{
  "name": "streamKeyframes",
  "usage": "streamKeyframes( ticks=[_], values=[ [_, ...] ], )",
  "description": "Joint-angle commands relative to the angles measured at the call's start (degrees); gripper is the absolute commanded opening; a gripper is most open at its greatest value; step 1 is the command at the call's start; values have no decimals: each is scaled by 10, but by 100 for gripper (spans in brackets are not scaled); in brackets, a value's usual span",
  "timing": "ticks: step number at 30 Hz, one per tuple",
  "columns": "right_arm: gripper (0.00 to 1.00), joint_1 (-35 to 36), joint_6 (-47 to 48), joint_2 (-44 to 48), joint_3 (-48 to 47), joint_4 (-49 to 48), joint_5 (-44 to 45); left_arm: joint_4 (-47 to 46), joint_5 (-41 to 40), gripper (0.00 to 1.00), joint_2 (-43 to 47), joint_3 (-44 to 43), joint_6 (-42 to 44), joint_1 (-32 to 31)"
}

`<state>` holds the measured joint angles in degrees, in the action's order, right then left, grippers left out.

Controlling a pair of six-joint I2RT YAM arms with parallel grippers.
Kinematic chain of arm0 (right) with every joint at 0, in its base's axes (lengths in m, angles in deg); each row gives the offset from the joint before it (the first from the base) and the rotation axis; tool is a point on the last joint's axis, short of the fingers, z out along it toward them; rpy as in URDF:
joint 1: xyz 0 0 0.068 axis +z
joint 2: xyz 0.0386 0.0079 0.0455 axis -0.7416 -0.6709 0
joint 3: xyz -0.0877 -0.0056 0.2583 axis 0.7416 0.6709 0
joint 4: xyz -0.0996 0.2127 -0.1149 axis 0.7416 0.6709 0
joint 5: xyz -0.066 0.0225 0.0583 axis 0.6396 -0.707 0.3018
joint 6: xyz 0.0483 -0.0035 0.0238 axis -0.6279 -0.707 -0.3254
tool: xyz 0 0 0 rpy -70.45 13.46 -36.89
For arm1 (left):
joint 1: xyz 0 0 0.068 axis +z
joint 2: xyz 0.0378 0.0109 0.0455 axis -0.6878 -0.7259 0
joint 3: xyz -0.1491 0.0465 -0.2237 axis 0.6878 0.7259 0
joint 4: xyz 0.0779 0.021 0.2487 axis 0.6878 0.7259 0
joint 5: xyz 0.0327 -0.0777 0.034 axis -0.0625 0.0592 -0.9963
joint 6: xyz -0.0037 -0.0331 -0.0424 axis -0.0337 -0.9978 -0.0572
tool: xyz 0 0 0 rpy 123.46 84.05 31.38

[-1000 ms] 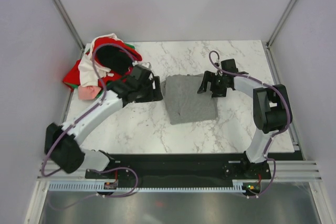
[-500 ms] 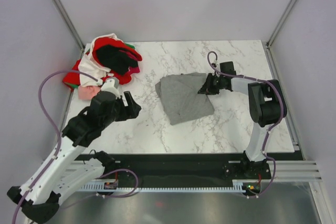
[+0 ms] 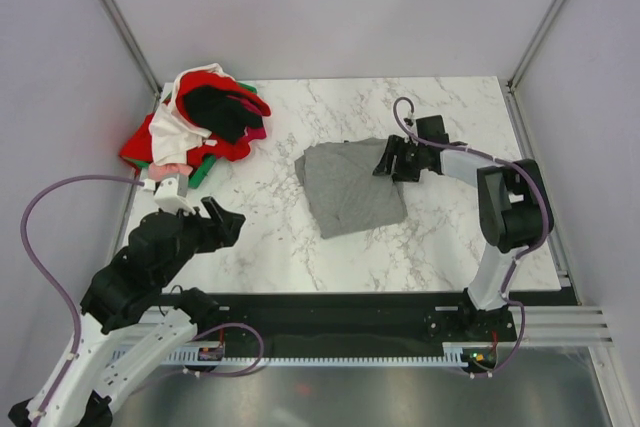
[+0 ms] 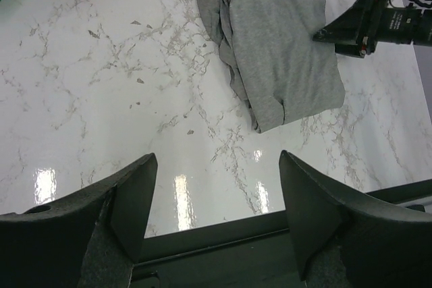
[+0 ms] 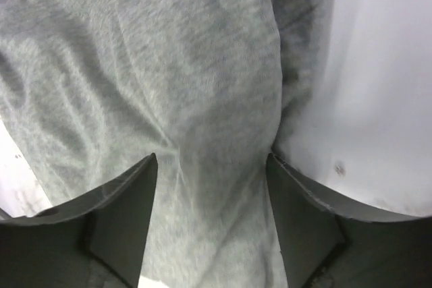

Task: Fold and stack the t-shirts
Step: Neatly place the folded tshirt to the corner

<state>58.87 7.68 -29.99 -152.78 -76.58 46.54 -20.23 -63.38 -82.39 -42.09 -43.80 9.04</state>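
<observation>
The grey t-shirt [image 3: 348, 187] lies folded in a rough rectangle at the middle of the marble table; it also shows in the left wrist view [image 4: 280, 65] and fills the right wrist view [image 5: 169, 99]. My right gripper [image 3: 388, 162] is open, low over the shirt's far right edge, its jaws spread either side of the grey cloth. My left gripper [image 3: 222, 222] is open and empty, pulled back near the table's front left, well clear of the shirt. A heap of red, white, black, pink and green t-shirts [image 3: 200, 127] sits at the back left corner.
The black base rail [image 3: 340, 312] runs along the table's near edge. Enclosure walls and metal posts [image 3: 120, 22] close in the back corners. Purple cables loop off both arms.
My left arm has drawn back from the grey shirt's left edge toward the front left. The shirt's left side now lies loosely bunched. The right gripper stayed at the shirt's right edge.
</observation>
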Motion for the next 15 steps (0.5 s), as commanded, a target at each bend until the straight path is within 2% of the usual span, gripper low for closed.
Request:
streamKeyframes(
  ticks=[1,8,15],
  values=[
    [74,-2,32,54,-18,79,61,4,-20,80,10,7,-5,1],
    [79,-1,36,104,-42,106,79,1,-21,80,6,11,-5,1],
    [80,-2,59,18,-109,117,112,0,-25,79,13,14,-8,1]
  ],
)
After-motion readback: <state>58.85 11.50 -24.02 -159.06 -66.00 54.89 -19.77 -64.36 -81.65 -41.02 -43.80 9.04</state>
